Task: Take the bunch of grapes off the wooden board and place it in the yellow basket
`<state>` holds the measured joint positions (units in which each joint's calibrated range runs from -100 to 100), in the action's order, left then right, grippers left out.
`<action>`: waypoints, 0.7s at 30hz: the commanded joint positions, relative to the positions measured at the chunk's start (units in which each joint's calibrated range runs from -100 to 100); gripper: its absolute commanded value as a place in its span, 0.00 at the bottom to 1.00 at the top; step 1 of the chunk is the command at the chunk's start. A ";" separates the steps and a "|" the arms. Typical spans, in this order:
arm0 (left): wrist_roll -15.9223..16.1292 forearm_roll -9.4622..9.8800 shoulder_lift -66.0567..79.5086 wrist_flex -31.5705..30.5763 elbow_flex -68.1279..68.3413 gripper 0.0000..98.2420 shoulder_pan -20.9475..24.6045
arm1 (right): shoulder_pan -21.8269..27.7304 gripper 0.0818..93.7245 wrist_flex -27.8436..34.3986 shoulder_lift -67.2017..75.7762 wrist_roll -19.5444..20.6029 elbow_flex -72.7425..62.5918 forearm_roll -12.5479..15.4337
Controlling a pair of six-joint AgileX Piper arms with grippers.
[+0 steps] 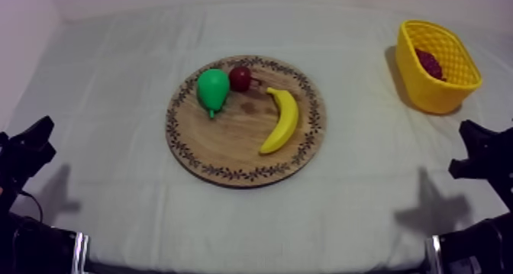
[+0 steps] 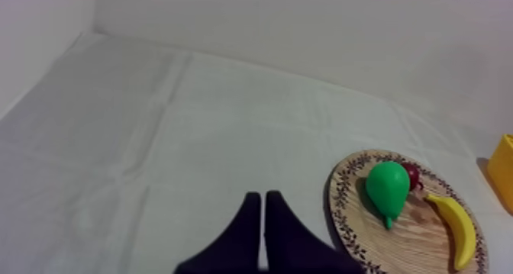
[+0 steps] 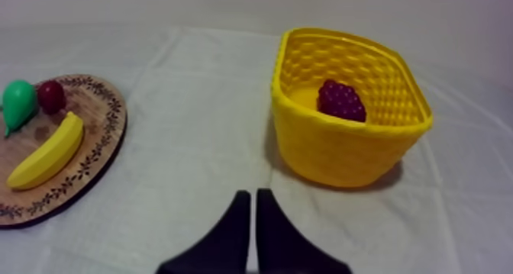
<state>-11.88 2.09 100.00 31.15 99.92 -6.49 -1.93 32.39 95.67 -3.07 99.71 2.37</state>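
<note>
Bunch of grapes [image 3: 340,100] sits inside the yellow basket [image 3: 343,151], seemingly against its near wall, a bit right of straight ahead of the right tool [image 3: 253,195], which is clenched on nothing. Left tool [image 2: 262,195], also clenched empty, is off beyond the wooden board [image 1: 237,140], so the right one's nearer.

We count one wooden board [image 1: 229,172], one yellow basket [image 1: 435,94] and four toy fruit: one banana [image 1: 282,123], one pear [image 1: 213,88], one small red fruit [image 1: 240,78] and one bunch of grapes [image 1: 429,63].
</note>
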 commanded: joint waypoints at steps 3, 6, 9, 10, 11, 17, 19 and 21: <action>0.00 0.04 0.00 -0.03 -0.04 0.00 0.01 | -0.32 0.02 1.36 0.07 -0.95 0.07 -0.62; 0.00 0.04 0.00 -0.03 -0.04 0.00 0.01 | -0.40 0.01 1.71 0.08 -4.11 0.07 -0.79; 0.02 0.04 0.00 -0.03 -0.04 0.00 0.01 | -0.43 0.01 1.82 0.08 -6.98 0.07 -0.85; 0.01 0.04 0.00 -0.03 -0.04 0.00 0.01 | -0.44 0.01 1.84 0.08 -7.68 0.07 -0.86; 0.01 0.04 0.00 -0.03 -0.04 0.00 0.01 | -0.44 0.01 1.86 0.08 -8.21 0.07 -0.87; -0.01 0.04 0.00 -0.03 -0.04 0.00 0.01 | -0.45 0.01 1.88 0.08 -9.10 0.07 -0.88; -0.01 0.04 0.00 -0.03 -0.04 0.00 0.01 | -0.45 0.01 1.88 0.08 -9.12 0.07 -0.88; -0.01 0.04 0.00 -0.03 -0.04 0.00 0.01 | -0.45 0.01 1.88 0.08 -9.14 0.07 -0.88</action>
<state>-11.88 2.09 100.00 31.15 99.92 -6.49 -2.39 34.30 95.73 -12.27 99.75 1.45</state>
